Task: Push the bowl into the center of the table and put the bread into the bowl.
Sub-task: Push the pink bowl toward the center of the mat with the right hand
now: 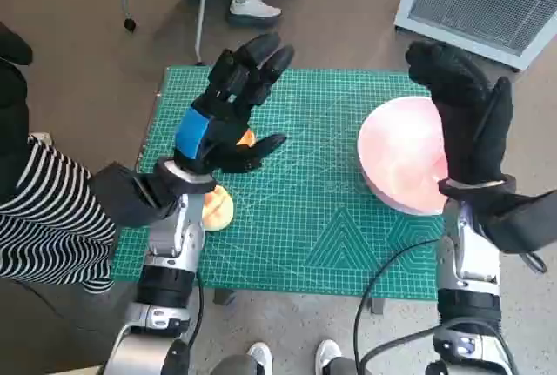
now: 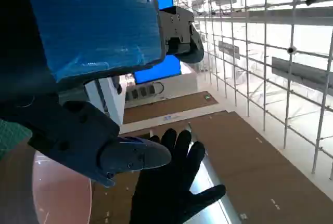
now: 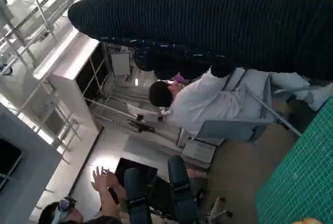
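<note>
A person in striped clothing [image 1: 43, 218] sits at the far left edge, just beside the green cutting mat [image 1: 305, 236] that covers the table.

Left hand [image 1: 228, 110]: raised over the left part of the mat, fingers spread and extended away from the robot, thumb out to the side; it holds nothing. The bread [image 1: 218, 207] lies on the mat near the left front, partly hidden behind that wrist. A small orange patch [image 1: 246, 138] shows past the palm; what it is cannot be told.

Mid-mat is bare grid. Behind the table, a person's white shoe [image 1: 252, 8] and a chair leg [image 1: 202, 10] stand on the brown floor.

The pink bowl [image 1: 400, 162] sits on the right side of the mat, near its right edge, well apart from the bread. Right hand [image 1: 466, 123]: upright at the bowl's right rim, covering part of it, fingers straight and close together; contact with the bowl cannot be told. In the left wrist view the glove's fingers [image 2: 171, 182] look splayed.

A white grilled cabinet [image 1: 487, 1] stands behind at the far right.
</note>
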Controlling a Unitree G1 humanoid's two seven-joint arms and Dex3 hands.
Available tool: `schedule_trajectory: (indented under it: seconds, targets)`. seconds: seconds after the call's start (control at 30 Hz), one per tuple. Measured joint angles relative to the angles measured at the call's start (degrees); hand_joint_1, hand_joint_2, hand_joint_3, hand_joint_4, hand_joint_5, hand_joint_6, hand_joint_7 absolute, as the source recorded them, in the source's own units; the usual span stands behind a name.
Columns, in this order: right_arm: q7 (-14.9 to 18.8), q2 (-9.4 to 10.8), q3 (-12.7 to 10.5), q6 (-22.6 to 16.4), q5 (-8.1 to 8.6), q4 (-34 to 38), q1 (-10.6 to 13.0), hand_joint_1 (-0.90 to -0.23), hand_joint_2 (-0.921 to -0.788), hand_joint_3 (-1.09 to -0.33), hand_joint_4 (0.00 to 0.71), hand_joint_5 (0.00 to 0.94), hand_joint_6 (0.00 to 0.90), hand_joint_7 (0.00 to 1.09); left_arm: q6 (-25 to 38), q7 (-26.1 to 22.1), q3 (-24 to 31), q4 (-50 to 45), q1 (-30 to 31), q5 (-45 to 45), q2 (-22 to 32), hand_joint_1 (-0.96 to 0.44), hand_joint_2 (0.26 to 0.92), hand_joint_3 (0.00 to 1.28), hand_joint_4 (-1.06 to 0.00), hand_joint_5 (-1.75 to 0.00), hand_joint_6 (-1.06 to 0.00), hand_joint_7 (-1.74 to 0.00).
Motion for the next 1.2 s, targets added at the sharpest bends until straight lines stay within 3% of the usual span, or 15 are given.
schedule_trajectory:
  seconds: [1.2]
  targets:
    - [0.58, 0.00, -0.43, 0.00, 0.06, 0.16, -0.01, -0.772, -0.921, -0.662, 0.204, 0.000, 0.098, 0.51, -0.04, -0.24, 0.01, 0.42, -0.01, 0.03, 0.01, -0.29, 0.722, 0.43, -0.09, -0.24, 0.00, -0.61]
